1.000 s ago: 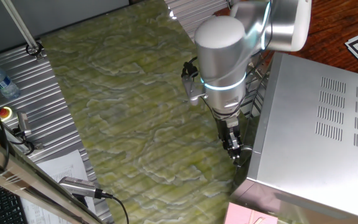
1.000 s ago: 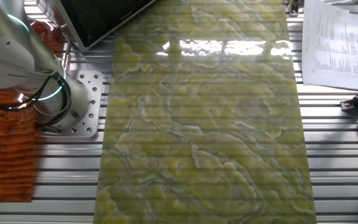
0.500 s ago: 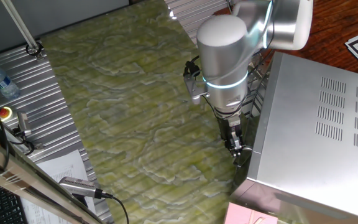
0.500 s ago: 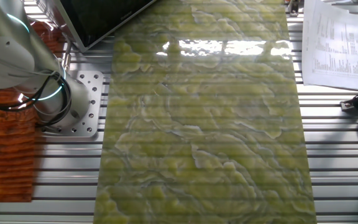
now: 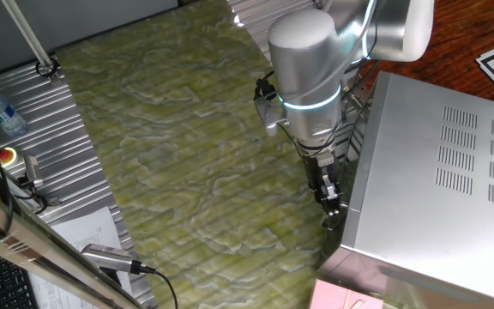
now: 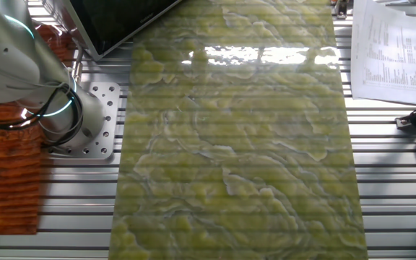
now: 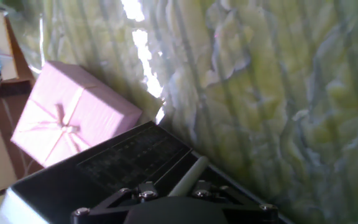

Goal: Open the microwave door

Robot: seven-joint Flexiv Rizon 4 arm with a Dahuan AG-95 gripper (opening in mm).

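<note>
In one fixed view the arm's big silver joint (image 5: pixel 305 60) has moved a little up and to the left. The gripper (image 5: pixel 329 199) under it has shifted slightly to the right and now sits closer to the front edge of the microwave (image 5: pixel 427 189).

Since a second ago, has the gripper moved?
Yes. The gripper has shifted slightly right, closer along the microwave front edge.

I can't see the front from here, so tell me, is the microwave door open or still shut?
It looks shut. The gripper is at the microwave front, where the door handle shows in the hand view, and no gap is visible.
</note>
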